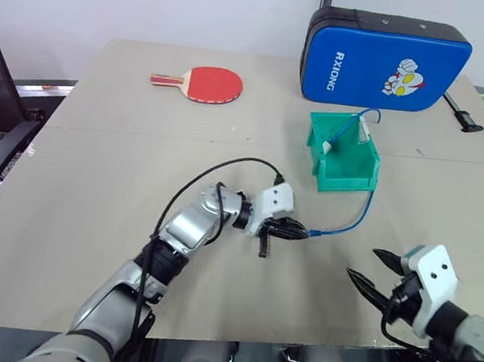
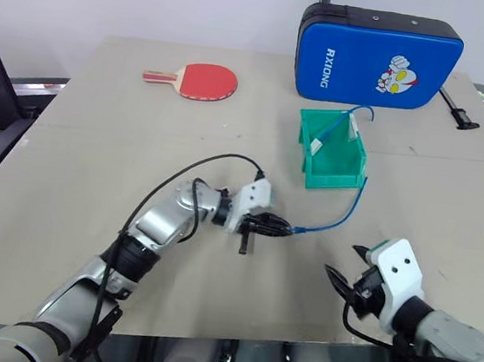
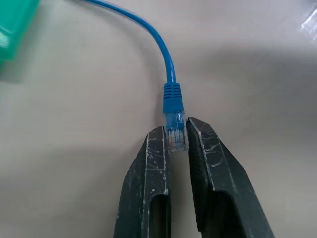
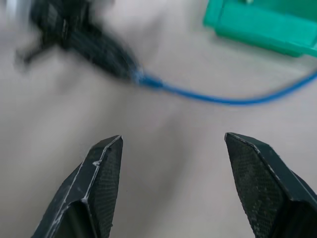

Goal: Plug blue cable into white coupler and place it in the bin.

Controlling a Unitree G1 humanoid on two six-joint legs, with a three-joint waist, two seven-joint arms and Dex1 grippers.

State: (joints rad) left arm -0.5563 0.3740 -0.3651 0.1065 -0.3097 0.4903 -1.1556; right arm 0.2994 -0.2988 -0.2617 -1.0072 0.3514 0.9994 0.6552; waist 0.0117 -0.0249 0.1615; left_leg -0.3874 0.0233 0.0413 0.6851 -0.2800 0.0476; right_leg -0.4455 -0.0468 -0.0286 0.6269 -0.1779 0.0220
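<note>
From the head view, my left gripper (image 1: 293, 231) pinches the blue cable (image 1: 349, 223) plug mid-bench; the cable runs into the bin (image 1: 341, 177) toward the far edge. My right gripper (image 4: 171, 163), fingers spread, hovers over bare bench near the front edge.

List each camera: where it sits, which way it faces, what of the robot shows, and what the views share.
Left and right eye views: on the head, looking forward and down over the table; both arms show.
Left wrist view: along the left gripper, shut on the blue cable at its plug.
Right wrist view: along the open right gripper, toward the left gripper and the bin.
Shared: every view has the blue cable.
</note>
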